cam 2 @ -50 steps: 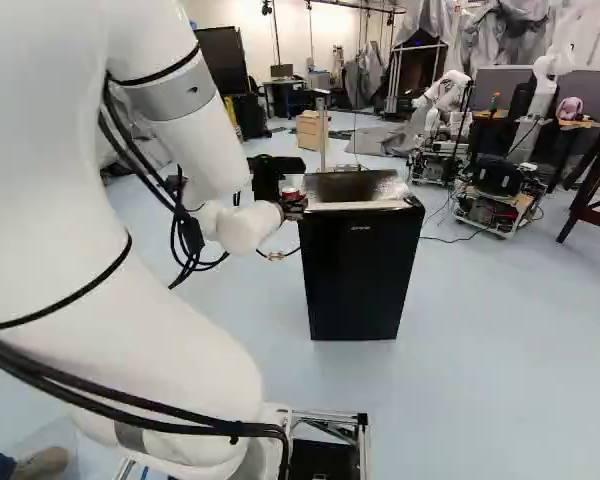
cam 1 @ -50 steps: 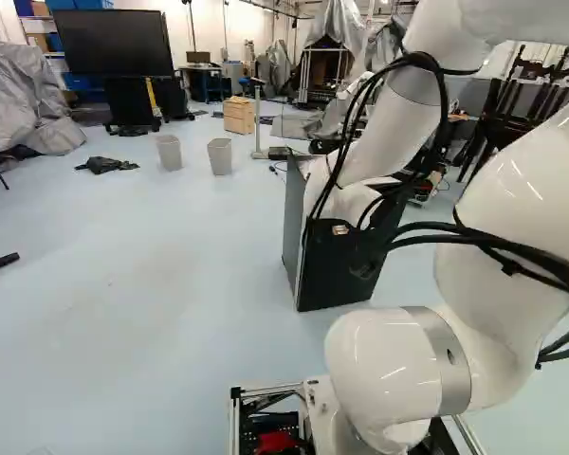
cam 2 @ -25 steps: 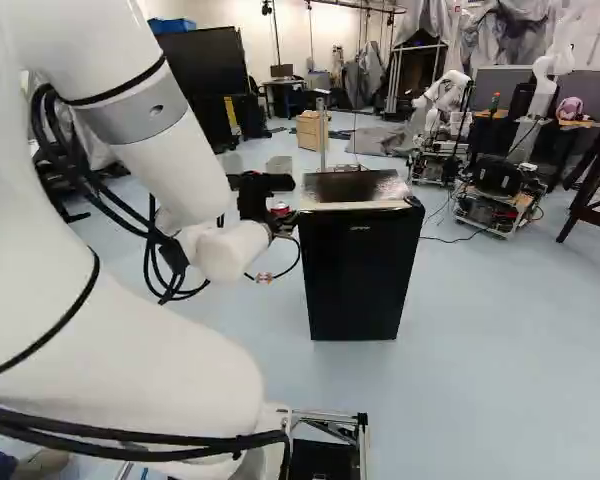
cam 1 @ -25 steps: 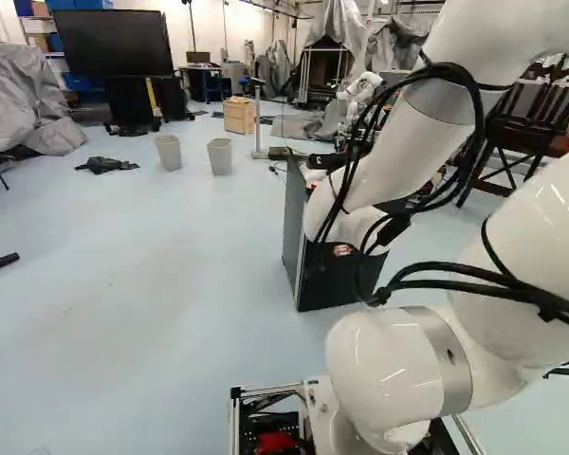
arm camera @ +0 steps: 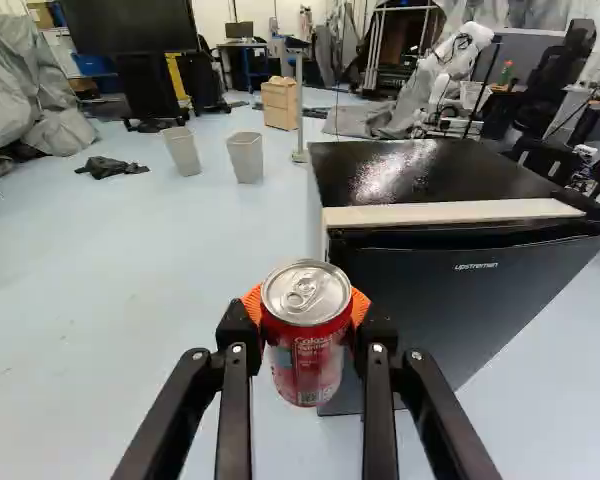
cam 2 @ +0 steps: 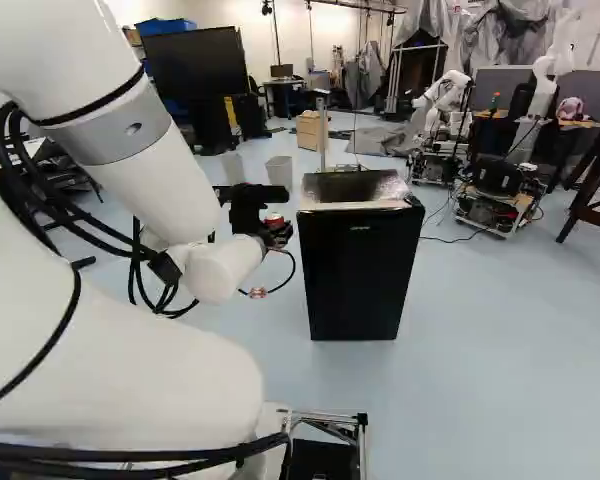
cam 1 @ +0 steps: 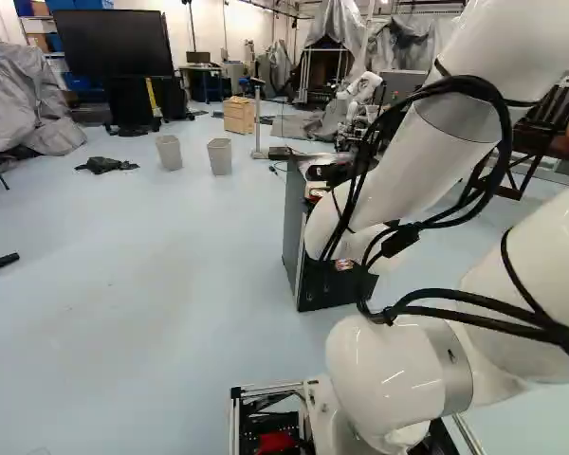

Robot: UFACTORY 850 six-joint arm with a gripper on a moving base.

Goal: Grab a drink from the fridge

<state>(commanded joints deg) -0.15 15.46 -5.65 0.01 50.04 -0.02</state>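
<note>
The rounded arm is glossy white with grey joint bands, looped black cables and orange finger pads.

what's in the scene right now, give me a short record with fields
held: red can with silver top
gripper: shut on the can, an orange pad on each side
can pose: roughly upright
fridge: black, door looks closed
can position: left of the fridge in the right base view
background: two bins, wooden drawer box, another robot
</note>
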